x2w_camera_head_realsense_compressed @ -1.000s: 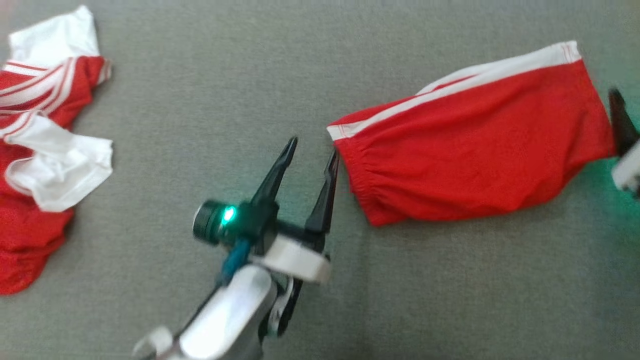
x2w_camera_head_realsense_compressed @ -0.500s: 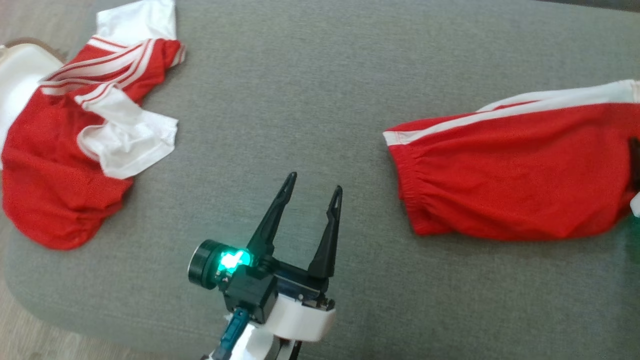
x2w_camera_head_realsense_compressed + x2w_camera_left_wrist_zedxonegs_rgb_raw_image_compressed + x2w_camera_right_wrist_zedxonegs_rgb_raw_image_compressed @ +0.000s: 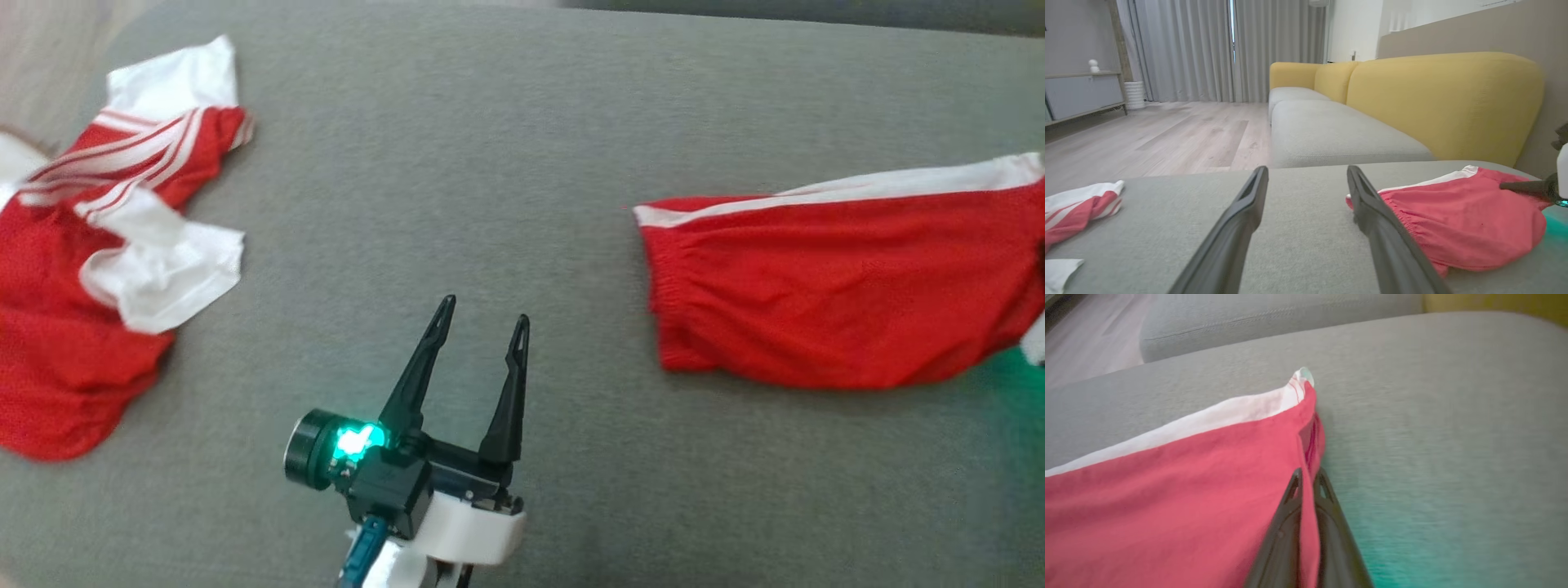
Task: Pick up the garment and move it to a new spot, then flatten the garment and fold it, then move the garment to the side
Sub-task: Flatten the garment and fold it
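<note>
A grey sofa seat (image 3: 522, 163) meets yellow backrests (image 3: 1433, 102) and wood floor (image 3: 1167, 134). The left gripper (image 3: 485, 310) hovers with jaws wide, the right gripper (image 3: 1309, 473) clenched on red shorts (image 3: 841, 302).

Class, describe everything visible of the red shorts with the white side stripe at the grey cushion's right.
The red shorts with the white side stripe look like soft knit, lying flat as an oblong on the grey cushion. The gathered elastic waistband is the end toward the middle; the white stripe runs along the far edge. The right gripper is shut on the other end's edge.
</note>
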Available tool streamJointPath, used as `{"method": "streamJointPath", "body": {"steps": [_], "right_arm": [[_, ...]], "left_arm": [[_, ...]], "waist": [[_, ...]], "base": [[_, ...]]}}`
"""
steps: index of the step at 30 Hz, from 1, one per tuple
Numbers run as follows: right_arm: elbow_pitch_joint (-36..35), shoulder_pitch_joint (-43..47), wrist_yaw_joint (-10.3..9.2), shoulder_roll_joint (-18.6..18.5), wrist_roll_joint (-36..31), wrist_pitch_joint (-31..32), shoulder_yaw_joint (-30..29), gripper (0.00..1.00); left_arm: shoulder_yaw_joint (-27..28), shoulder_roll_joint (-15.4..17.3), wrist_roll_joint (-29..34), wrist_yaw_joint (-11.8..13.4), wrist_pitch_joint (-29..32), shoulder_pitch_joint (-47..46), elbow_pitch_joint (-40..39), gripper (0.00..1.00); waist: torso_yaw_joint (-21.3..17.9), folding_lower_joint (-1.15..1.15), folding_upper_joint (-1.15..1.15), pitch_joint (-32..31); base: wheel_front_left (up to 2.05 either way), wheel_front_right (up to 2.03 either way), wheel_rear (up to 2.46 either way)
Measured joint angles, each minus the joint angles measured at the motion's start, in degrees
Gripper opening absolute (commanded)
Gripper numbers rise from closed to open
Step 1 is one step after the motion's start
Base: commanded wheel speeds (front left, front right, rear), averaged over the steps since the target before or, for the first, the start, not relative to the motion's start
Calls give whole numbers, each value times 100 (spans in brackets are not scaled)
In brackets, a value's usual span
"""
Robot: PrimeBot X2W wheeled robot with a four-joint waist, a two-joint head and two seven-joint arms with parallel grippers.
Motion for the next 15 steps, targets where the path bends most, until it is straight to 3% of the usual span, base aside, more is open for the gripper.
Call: {"method": "streamJointPath", "body": {"steps": [8, 15], "right_arm": [[96, -10, 0, -480, -248, -471, -19, 0], [-187, -253, 0, -343, -363, -787, 97, 0]], "left_arm": [[127, -2, 93, -154, 0, 9, 98, 100], [143, -9, 100, -258, 0, 23, 290, 100]], "waist": [[-506, 0, 0, -70], [-798, 0, 0, -146]], "base": [[0, 0, 0], [0, 0, 0]]}}
